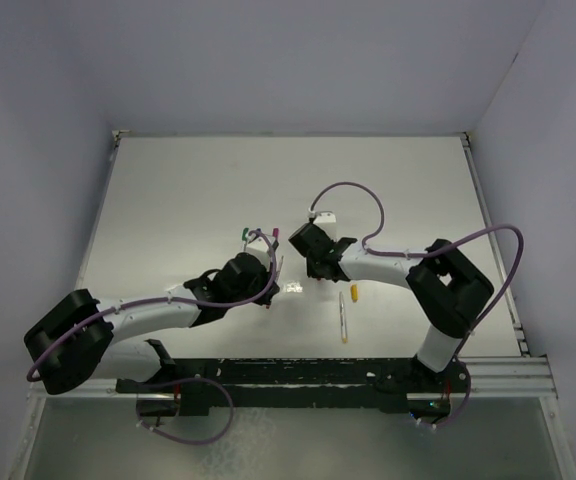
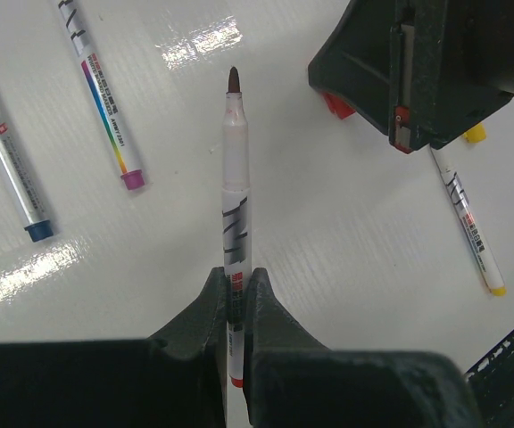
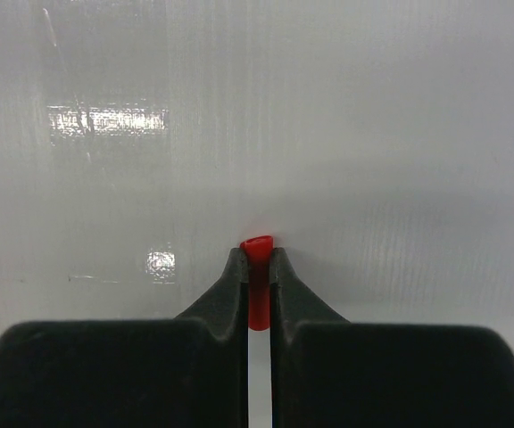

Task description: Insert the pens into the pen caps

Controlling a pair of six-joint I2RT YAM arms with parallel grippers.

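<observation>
My left gripper is shut on a white-grey pen near its red tail end. The pen's bare dark-red tip points ahead, above the table. My right gripper is shut on a small red cap, whose open mouth sticks out past the fingertips. In the left wrist view the red cap shows right of and slightly below the pen tip, apart from it. A pen with a yellow end lies on the table, with a yellow cap beside it.
Three more pens lie to the left of the held one, with a magenta end, a blue end and a green end. The white table has raised edges left and right, and a black rail at the front.
</observation>
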